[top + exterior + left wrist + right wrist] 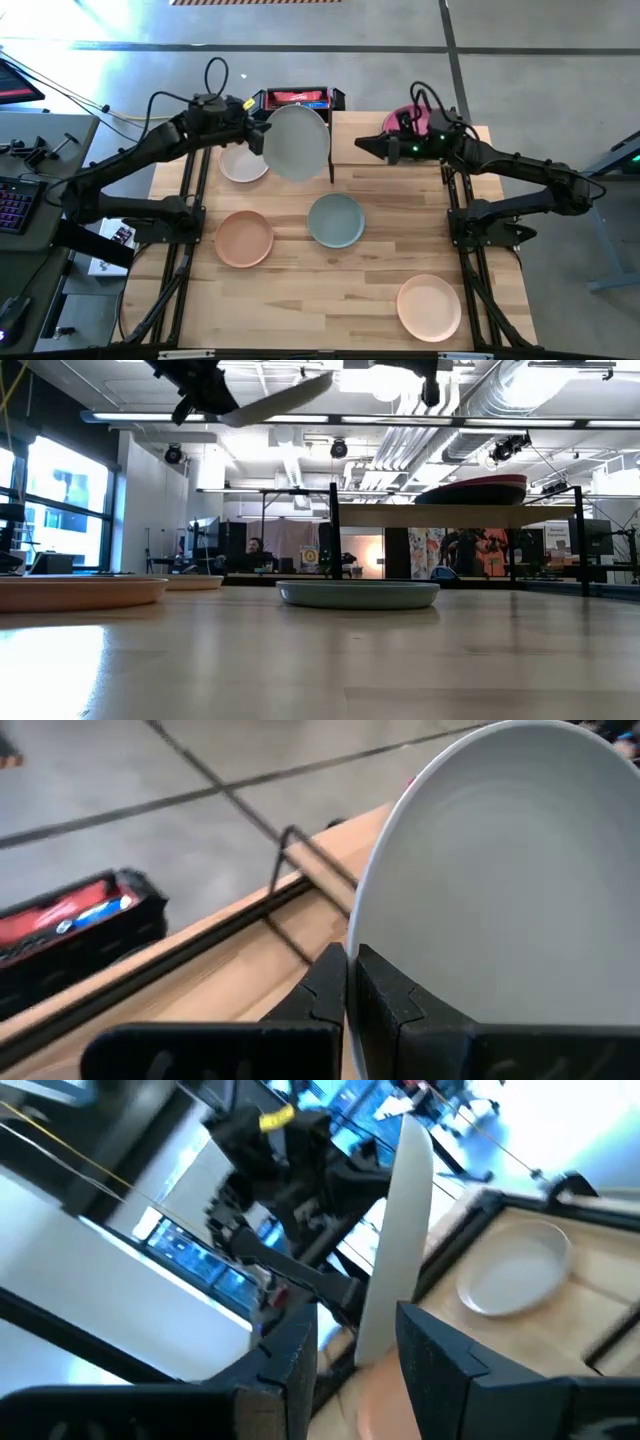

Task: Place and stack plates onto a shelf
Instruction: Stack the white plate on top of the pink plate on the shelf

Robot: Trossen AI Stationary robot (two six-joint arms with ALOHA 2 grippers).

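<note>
My left gripper (258,135) is shut on a pale grey-white plate (298,142), held high over the table's far side just left of the shelf (440,155). The shelf is a light-wood board on a black frame, and a magenta plate (405,120) lies on it. My right gripper (360,147) is open above the shelf's left end and points at the held plate without touching it. In the right wrist view that plate (400,1250) shows edge-on beyond the open fingers. A white plate (243,163), a sage plate (335,220), a peach plate (243,239) and a cream plate (429,307) rest flat on the table. My left gripper pinches the plate's rim (352,935) on the side nearest the arm, one finger on the hollow face and the other on the underside. The fingers (385,990) come roughly level from the table's left. The plate (275,400) is lifted clear and tilted, its free edge higher.
A black box with red contents (297,98) sits just beyond the table's far edge, behind the held plate. The shelf's black frame post (333,530) stands between the held plate and the board. Bare wood lies along the table's near edge (330,320).
</note>
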